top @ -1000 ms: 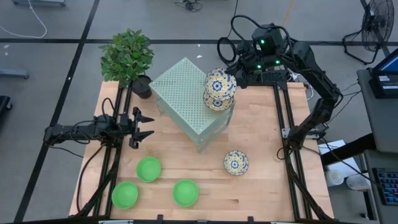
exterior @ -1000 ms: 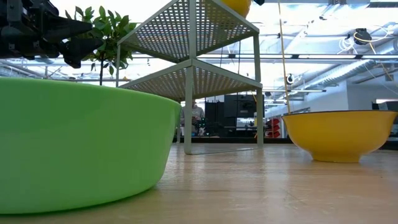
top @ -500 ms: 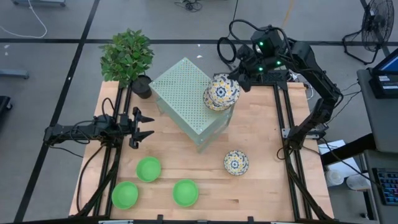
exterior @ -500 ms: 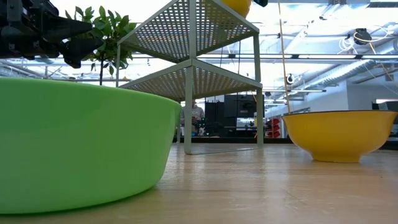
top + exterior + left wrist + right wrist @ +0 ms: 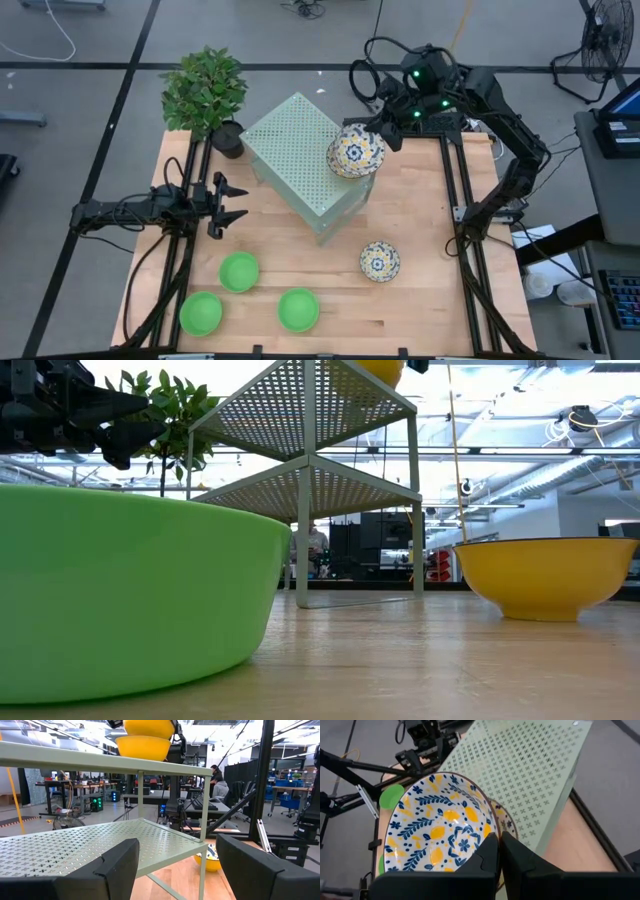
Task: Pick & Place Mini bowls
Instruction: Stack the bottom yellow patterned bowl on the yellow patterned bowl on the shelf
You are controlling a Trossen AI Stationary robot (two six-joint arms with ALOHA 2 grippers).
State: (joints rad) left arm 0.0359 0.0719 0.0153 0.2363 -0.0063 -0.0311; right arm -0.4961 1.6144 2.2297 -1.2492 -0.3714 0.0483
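Three plain green mini bowls (image 5: 239, 271) (image 5: 201, 313) (image 5: 298, 309) rest on their bases near the table's near edge. One floral bowl (image 5: 380, 261) stands on the table, right of centre. Another floral bowl (image 5: 340, 163) sits on top of the pale green perforated shelf (image 5: 295, 150). My right gripper (image 5: 381, 138) is shut on the third floral bowl (image 5: 358, 147), just above that one. In the left wrist view the two show as yellow undersides (image 5: 147, 726) (image 5: 142, 747). My left gripper (image 5: 238, 200) is open and hovers left of the shelf. My right gripper pinches the floral bowl's rim (image 5: 485, 836) between its two fingers, one inside the bowl and one outside. It comes from the table's far right, slanting down. The bowl is tilted slightly over the lower bowl (image 5: 504, 821); whether the two touch I cannot tell.
A potted plant (image 5: 207, 92) stands at the table's far left corner beside the shelf. The shelf has a lower tier (image 5: 300, 485) on thin legs. Bare wood (image 5: 430, 300) lies near and right of the shelf. People sit in the room behind (image 5: 216, 772).
My right gripper has carried the floral bowl a little toward the table's near edge, so it now lies almost wholly over the bowl on the shelf top. The left arm has kept still.
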